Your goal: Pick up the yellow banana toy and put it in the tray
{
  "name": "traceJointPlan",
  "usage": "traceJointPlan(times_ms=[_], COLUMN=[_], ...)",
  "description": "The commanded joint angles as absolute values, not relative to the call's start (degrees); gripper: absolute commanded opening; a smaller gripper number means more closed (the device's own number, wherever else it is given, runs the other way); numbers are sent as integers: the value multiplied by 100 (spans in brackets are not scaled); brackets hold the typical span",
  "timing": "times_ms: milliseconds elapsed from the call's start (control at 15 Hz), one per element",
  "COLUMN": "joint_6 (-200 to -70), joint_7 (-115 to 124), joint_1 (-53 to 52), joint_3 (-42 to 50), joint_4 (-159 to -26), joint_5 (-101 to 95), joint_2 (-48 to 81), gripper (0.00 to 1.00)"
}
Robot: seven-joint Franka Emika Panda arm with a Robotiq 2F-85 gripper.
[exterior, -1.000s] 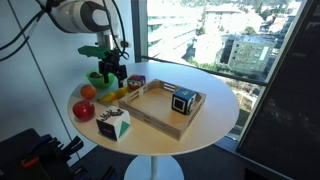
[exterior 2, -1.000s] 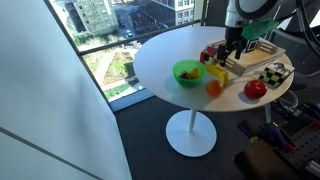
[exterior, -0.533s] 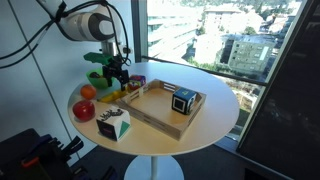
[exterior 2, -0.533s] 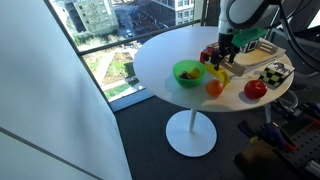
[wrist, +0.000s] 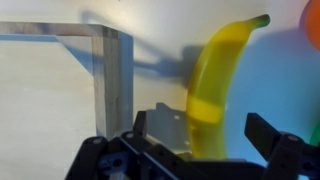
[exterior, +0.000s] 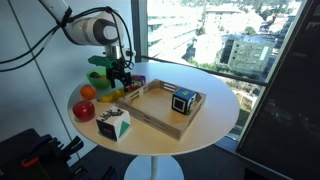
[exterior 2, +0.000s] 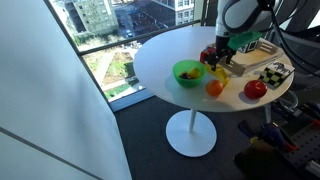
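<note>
The yellow banana toy [wrist: 214,85] lies on the white table beside the light-wood tray [wrist: 112,62]. In the wrist view it runs up between my two fingers, which stand apart on either side of it. My gripper [wrist: 198,128] is open and low over the banana. In both exterior views the gripper [exterior: 119,79] [exterior 2: 219,62] hangs just above the banana [exterior: 118,95] [exterior 2: 217,74], at the tray's [exterior: 160,112] near corner. The tray [exterior 2: 262,58] holds a black and blue cube [exterior: 183,100].
A green bowl [exterior 2: 187,72] [exterior: 98,76], an orange fruit [exterior 2: 213,88] [exterior: 88,92] and a red apple [exterior: 84,110] [exterior 2: 256,88] stand close to the banana. A white box [exterior: 114,123] sits near the table edge. Windows border the round table [exterior 2: 160,60].
My gripper has come down toward the banana and shifted slightly toward the tray. The banana and the other things have not moved.
</note>
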State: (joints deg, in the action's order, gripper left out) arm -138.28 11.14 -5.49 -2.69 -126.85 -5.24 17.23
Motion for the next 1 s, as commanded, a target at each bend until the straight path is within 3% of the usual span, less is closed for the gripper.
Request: traceJointPlan(times_ms=[0, 600, 667, 733, 933], joint_6=[-13904, -13933, -13924, -13918, -13902], joint_7=[1331, 1581, 1580, 1583, 1630], joint_1=[-681, -876, -887, -899, -927], joint_3=[-150, -26, -22, -15, 5], joint_4=[-12522, -12405, -12398, -12396, -12388], joint_5=[-694, -937, -934, -939, -941], joint_2=[1877, 2092, 2103, 2111, 2106], gripper=[100, 100, 75, 74, 49])
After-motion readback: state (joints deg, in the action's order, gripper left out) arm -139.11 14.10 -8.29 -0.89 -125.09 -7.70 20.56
